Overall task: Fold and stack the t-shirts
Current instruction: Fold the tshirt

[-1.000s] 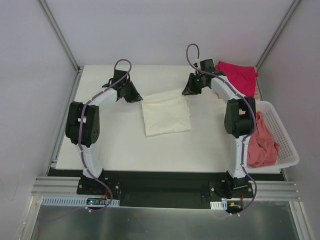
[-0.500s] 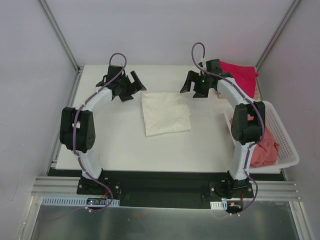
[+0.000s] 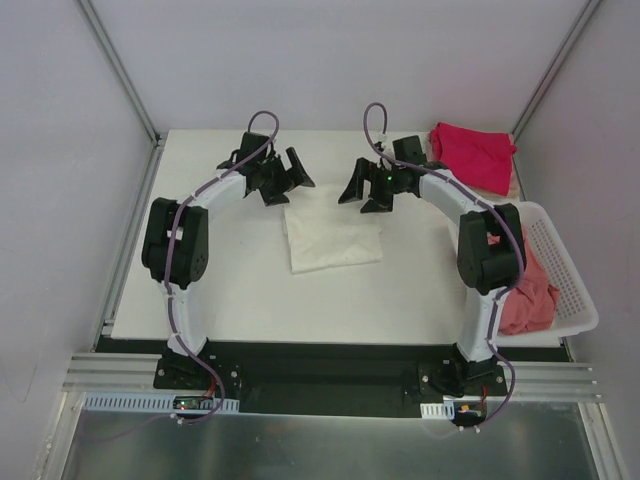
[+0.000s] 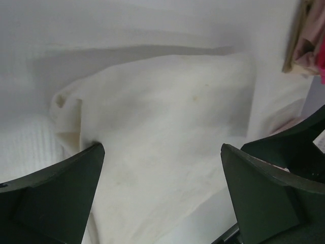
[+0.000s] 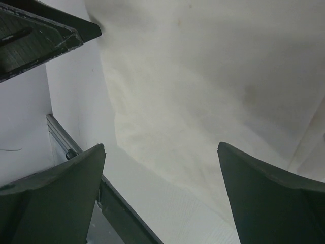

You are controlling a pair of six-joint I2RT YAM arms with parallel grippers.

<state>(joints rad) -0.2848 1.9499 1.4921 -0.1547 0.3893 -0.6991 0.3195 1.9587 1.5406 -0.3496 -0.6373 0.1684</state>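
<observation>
Cream t-shirt (image 3: 330, 238) folded, lying flat mid-table. Left gripper (image 3: 290, 183) and right gripper (image 3: 358, 194) both spread and empty above its far edge. Magenta t-shirt (image 3: 470, 150) folded at far-right corner, salmon t-shirt (image 3: 525, 288) in basket (image 3: 578, 295). Judging several done, stack already begun.

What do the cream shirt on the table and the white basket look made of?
Cream t-shirt: soft matte cloth, likely cotton; it lies in limp folds with creases. White basket: rigid moulded plastic, judging by its evenly slotted wall.
</observation>
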